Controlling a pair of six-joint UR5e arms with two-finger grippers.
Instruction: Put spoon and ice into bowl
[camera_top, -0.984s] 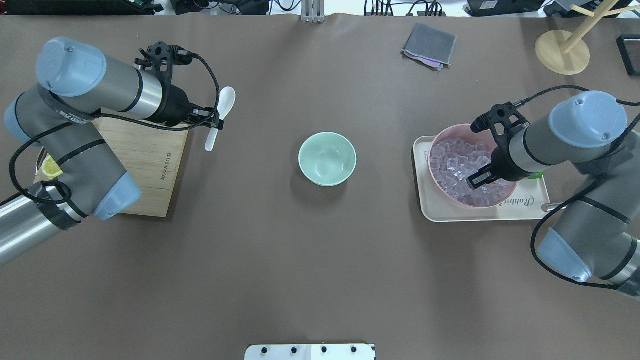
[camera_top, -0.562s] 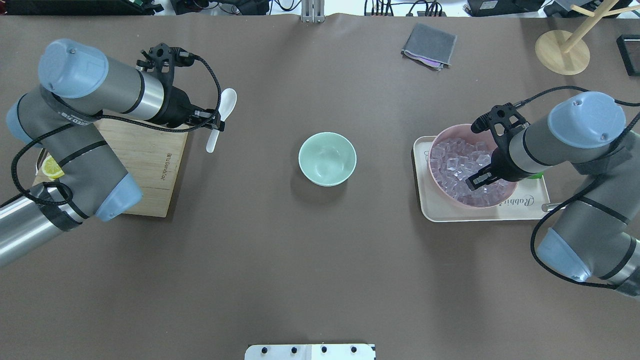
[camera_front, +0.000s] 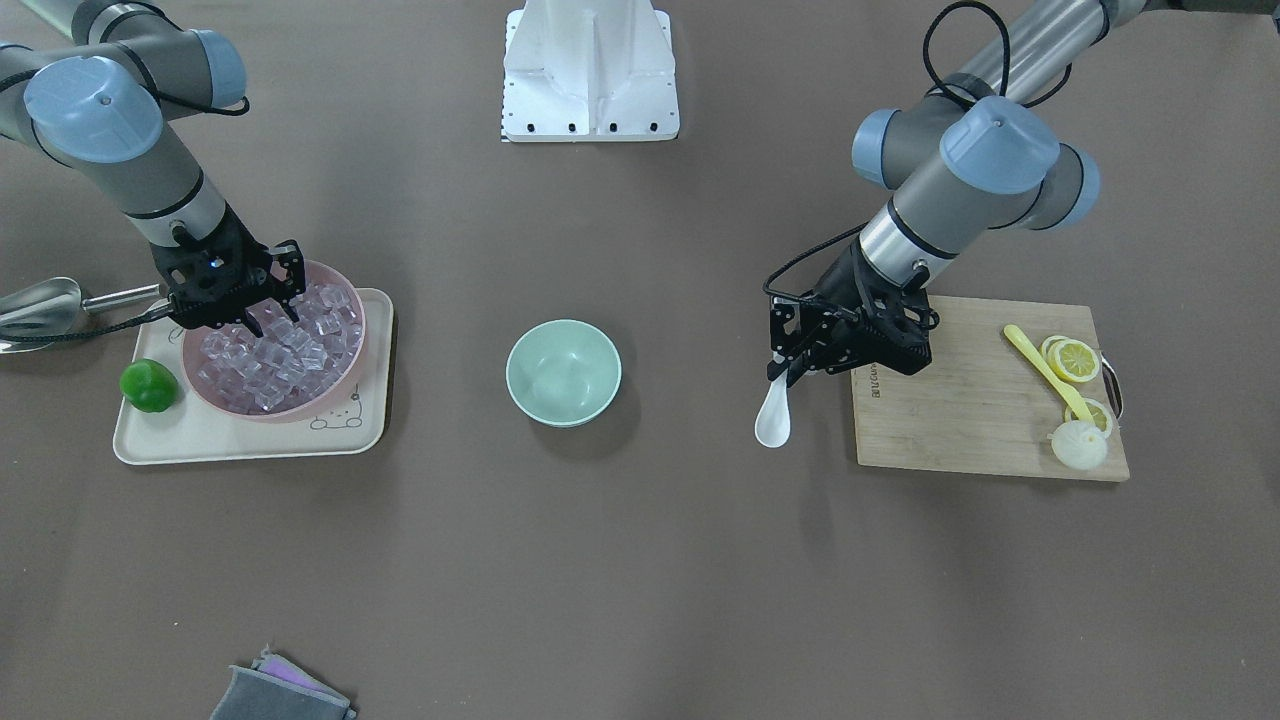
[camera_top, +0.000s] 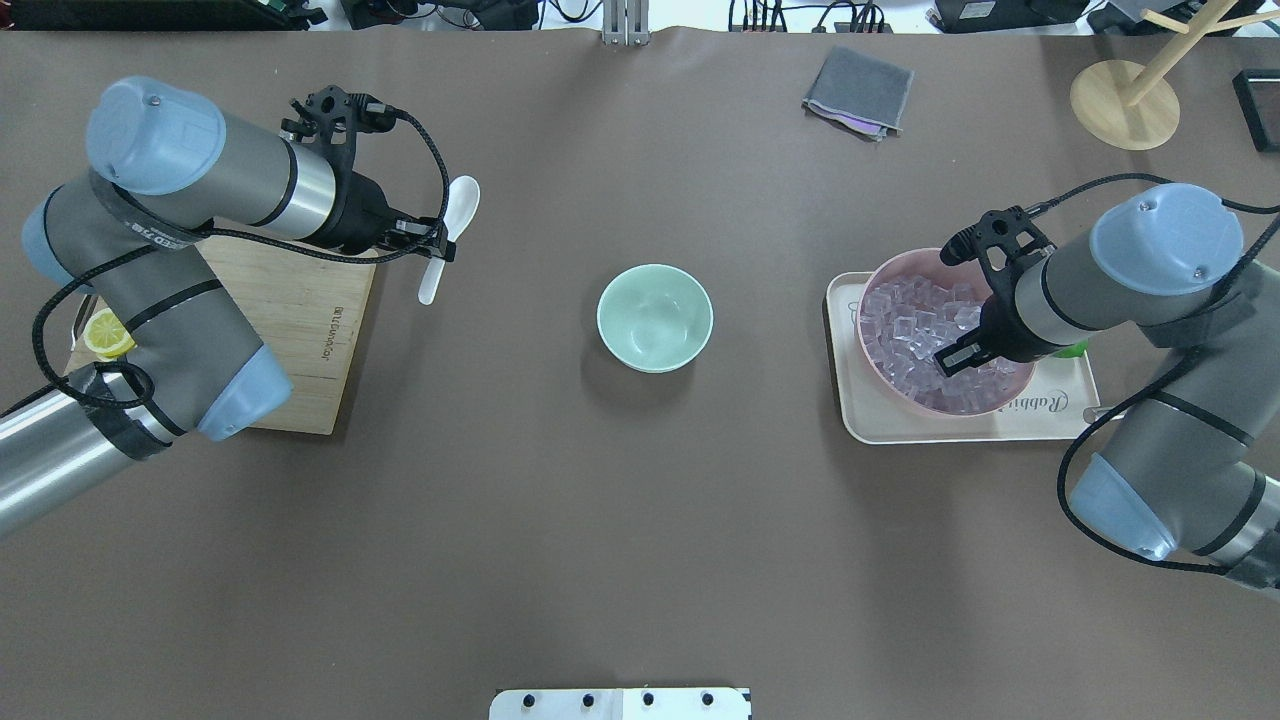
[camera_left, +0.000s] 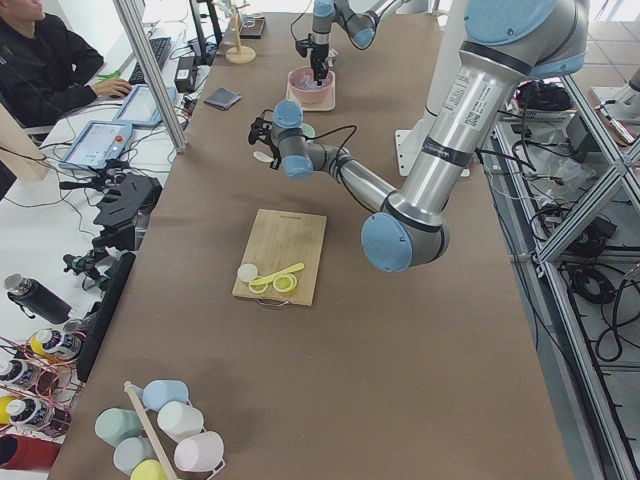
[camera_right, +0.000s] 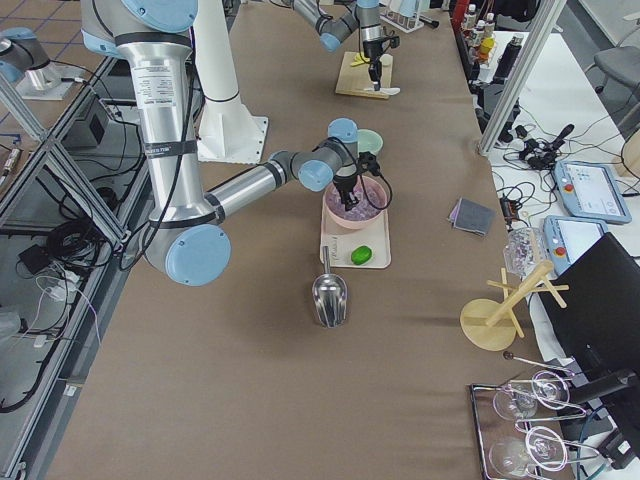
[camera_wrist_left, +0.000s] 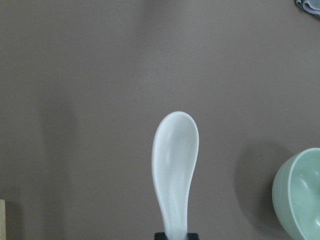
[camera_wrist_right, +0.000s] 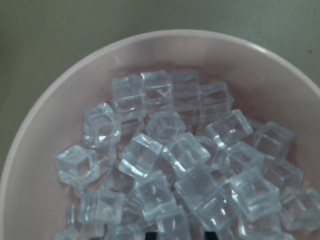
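Left of the bowl (camera_top: 655, 318), left tool (camera_top: 439, 247) is clamped on the spoon (camera_top: 458, 210) handle, scoop above the desk (camera_top: 640, 520). Right tool (camera_top: 955, 357) is apart, tips down among ice (camera_wrist_right: 165, 125) in pink bowl (camera_wrist_right: 50, 100).

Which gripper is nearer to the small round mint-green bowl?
Left. The left gripper, holding the white spoon, is left of the bowl; the right gripper is farther off, in the pink bowl.

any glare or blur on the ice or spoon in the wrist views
Right wrist view: the ice is sharp, with small glints on its facets. Left wrist view: the spoon is crisp with a faint sheen; the mint-green bowl casts a soft shadow leftward.
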